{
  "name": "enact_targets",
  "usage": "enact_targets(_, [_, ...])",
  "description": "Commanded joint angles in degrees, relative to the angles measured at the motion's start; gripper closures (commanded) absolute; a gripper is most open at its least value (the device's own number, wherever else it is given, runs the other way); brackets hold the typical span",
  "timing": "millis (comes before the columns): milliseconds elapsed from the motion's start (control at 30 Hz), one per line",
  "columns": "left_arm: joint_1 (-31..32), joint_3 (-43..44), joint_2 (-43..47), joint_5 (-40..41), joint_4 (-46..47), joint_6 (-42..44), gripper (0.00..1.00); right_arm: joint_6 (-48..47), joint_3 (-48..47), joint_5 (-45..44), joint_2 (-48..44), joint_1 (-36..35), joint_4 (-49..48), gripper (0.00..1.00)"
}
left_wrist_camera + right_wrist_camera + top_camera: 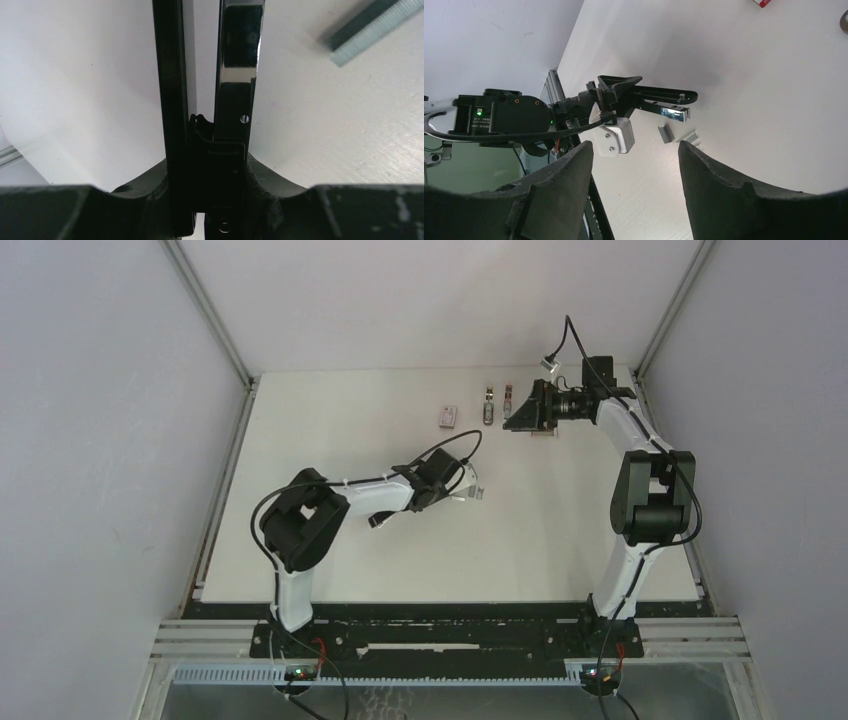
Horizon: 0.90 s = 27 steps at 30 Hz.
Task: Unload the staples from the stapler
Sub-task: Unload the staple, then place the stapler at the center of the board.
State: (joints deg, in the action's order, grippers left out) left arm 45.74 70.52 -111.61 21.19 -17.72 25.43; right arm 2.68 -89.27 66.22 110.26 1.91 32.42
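Left gripper (616,97) is clamped on the rear hinge end of the stapler (659,94), which sits mid-frame in the right wrist view and points toward the right of that picture. The stapler is open: the black arm is on top and the shiny metal rail is hinged away below it.

In the left wrist view, the stapler (236,100) runs straight up the centre between the left gripper (207,170) pads, as two long black bars with a narrow gap between them.

The staples (665,134) are out on the white table (350,540). Two short grey strips lie just beside each other, right under the stapler's front end. One strip of the staples (370,27) also shows in the upper right of the left wrist view, lying flat and apart from the stapler.

From above, the left gripper (462,485) is around the middle of the table. I can't make out the stapler or the strips cleanly from there.

Right gripper (520,410) is toward the back of the table, just right of centre, well apart from the left. Right gripper (634,165) has its jaws apart with nothing between them.

A pink-and-white box (448,417) lies upper centre. Two small items (489,405) sit between it and the right gripper, too small to identify.
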Motion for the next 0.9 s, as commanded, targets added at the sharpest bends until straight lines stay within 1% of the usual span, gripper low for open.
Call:
enact_targets(0, [0.5, -1.0, 4.5, 4.0, 5.0, 1.6, 1.00, 0.7, 0.1, 1.7, -3.3, 0.3, -1.8, 0.37])
enact_targets(167, [0.1, -0.1, 5.2, 1.4, 3.2, -0.2, 1.00, 0.4, 0.1, 1.9, -3.4, 0.4, -1.7, 0.37])
enact_targets(367, [-2.6, 2.6, 7.0, -5.7, -1.2, -3.5, 1.00, -0.1, 0.2, 2.1, -3.7, 0.5, -1.7, 0.36])
enact_targets(633, [-9.5, 6.1, 7.7, -24.6, -7.9, -8.3, 1.00, -1.2, 0.6, 2.7, -4.2, 0.4, -1.8, 0.35])
enact_targets(867, [-14.8, 9.4, 5.6, -40.6, -12.4, -11.0, 1.00, -4.4, 0.8, 2.8, -5.2, -0.7, -0.8, 0.32])
